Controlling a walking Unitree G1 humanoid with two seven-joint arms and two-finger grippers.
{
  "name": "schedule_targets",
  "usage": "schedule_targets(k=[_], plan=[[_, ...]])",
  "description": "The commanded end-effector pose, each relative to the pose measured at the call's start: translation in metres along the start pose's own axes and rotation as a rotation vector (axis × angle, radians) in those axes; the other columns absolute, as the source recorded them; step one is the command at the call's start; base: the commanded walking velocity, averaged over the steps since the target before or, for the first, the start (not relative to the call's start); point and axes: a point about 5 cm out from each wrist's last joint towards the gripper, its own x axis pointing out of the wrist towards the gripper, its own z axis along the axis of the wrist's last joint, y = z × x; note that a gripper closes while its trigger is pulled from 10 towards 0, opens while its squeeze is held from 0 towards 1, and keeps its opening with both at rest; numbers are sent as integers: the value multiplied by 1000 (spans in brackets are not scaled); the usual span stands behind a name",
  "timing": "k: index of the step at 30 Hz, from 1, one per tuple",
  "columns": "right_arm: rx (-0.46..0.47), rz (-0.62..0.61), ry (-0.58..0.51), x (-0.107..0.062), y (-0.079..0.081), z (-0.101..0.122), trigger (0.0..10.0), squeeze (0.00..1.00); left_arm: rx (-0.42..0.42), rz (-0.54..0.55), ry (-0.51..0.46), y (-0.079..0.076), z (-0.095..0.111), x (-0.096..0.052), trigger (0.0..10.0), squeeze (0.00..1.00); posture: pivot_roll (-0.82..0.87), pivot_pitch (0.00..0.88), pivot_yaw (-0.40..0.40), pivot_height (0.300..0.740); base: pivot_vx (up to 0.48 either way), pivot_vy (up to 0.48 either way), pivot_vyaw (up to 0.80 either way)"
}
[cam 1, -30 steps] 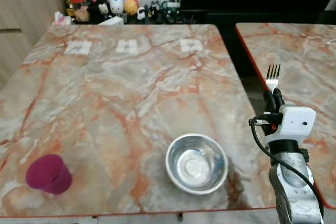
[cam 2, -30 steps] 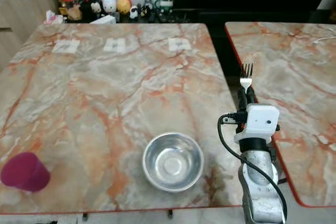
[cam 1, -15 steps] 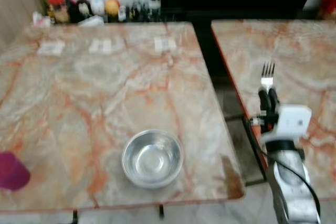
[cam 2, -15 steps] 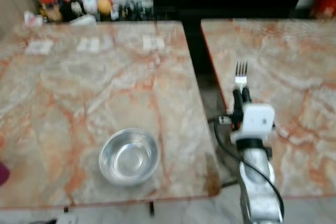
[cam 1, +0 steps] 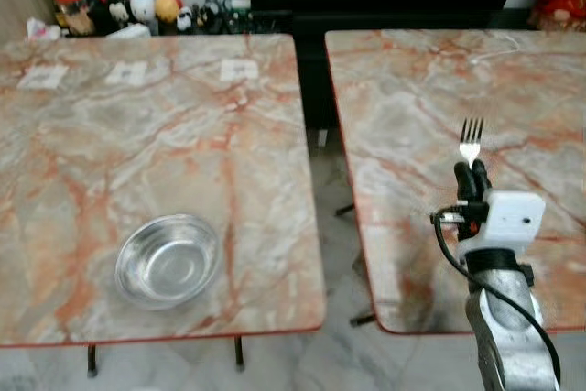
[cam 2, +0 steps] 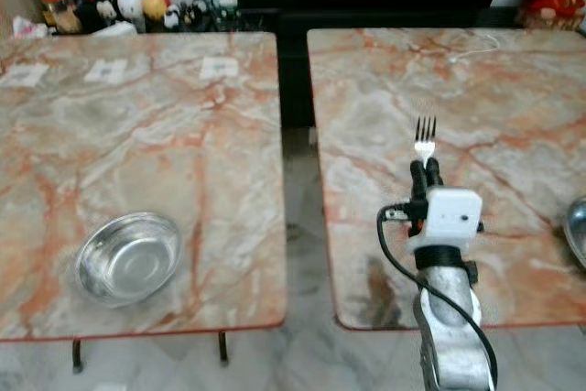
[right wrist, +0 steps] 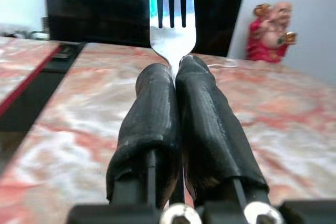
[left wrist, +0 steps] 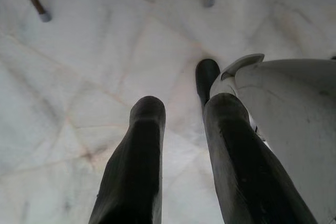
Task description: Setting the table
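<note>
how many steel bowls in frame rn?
2. One steel bowl sits near the front edge of the left table; a second bowl's rim is cut off at the frame edge on the right table.

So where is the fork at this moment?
The fork is clamped nearly level in the right hand, above the right-hand marble table, well right of the steel bowl.

Figurines (cam 1: 137,8) behind marble tables (cam 1: 137,116)

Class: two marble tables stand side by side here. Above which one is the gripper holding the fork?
The right table. The right gripper, shut on the fork, is over its near part; the left table, across the gap, carries the steel bowl.
</note>
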Motion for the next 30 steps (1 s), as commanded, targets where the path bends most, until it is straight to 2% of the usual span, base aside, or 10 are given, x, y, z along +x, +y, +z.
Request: schedule_targets(k=[1,12,30], plan=[[1,5,-15,2,3,4,10000,0,11,8,34,7,-11,-3,10000,0,-20,104,-16,740,0,-480,0],[3,-4,-15,3,3,4,10000,0,19,4,49,4,-18,-6,10000,0,-22,104,-12,740,0,-480,0],[-1,-15,-17,6,0,5,10000,0,16,-2,40,-5,-11,-2,10000,0,-23,102,-11,740,0,-480,0]])
